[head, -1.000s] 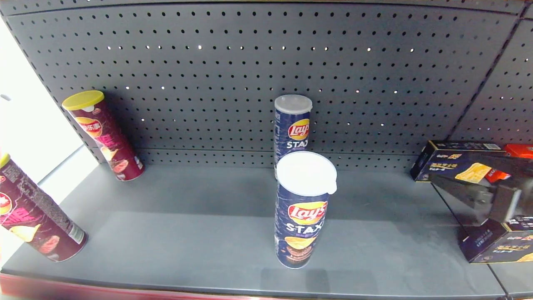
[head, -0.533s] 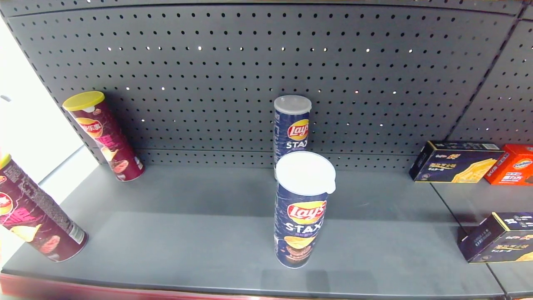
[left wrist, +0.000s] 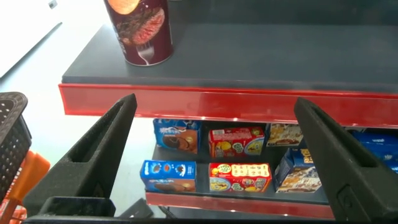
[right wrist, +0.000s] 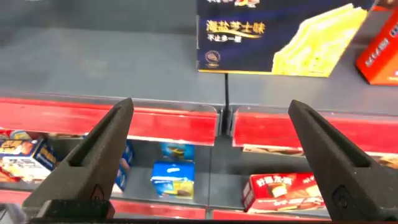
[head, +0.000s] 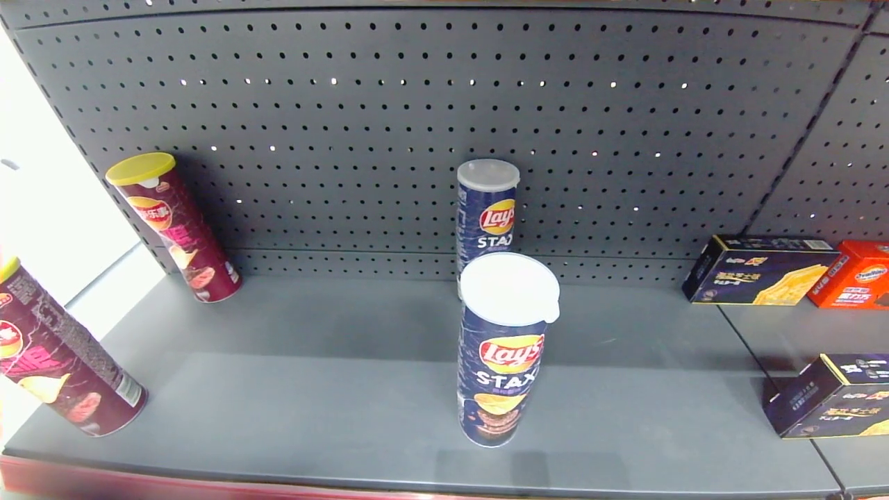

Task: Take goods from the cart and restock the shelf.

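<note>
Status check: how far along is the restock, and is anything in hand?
Done: front blue can and rear blue can stand centre on the shelf, front maroon can and rear maroon can at the left. In hand: nothing; left tool and right tool are open, empty, before its edge. Left: the bare shelf between them could take more.

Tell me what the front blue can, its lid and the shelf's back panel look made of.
Front blue can: probably printed cardboard tube, slight sheen. Its lid: looks like whitish matte plastic, tab at the rim. Back panel: likely painted metal, dark grey, regular punched holes.
</note>
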{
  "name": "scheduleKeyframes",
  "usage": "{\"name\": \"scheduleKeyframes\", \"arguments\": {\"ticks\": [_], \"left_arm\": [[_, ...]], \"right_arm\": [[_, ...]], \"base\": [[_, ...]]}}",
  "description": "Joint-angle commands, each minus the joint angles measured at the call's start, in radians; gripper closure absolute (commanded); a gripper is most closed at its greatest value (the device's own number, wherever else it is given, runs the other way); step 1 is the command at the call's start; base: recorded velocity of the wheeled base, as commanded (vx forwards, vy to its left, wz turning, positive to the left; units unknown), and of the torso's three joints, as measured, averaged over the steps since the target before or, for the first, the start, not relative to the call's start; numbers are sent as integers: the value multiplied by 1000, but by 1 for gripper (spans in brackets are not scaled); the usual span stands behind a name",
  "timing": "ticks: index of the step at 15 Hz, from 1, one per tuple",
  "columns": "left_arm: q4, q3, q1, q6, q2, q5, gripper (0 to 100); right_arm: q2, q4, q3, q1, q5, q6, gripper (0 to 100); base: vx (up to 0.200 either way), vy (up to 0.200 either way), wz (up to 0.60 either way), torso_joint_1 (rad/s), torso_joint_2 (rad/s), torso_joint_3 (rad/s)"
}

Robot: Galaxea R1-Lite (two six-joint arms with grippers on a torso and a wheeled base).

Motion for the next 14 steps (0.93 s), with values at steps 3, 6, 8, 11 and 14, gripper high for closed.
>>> {"name": "scheduleKeyframes", "arguments": {"ticks": [3,6,8,11,14], "left_arm": [[0,0,0,-2,-2,0,0],[0,0,-1,-3,0,0,0],[-2,0,0,-12,0,7,0],[-2,0,0,-11,0,4,0],[-2,0,0,-12,0,4,0]], "right_arm": [[-15,-4,5,0,-48,4,0],[-17,-4,5,0,-46,2,0],[-17,-4,5,0,-46,4,0],[-17,-4,5,0,-46,2,0],[-17,-4,5,0,-46,2,0]], "base": [[0,0,0,0,0,0],[0,0,0,0,0,0],[0,0,0,0,0,0],[-67,0,0,1,1,1],[0,0,0,0,0,0]]}}
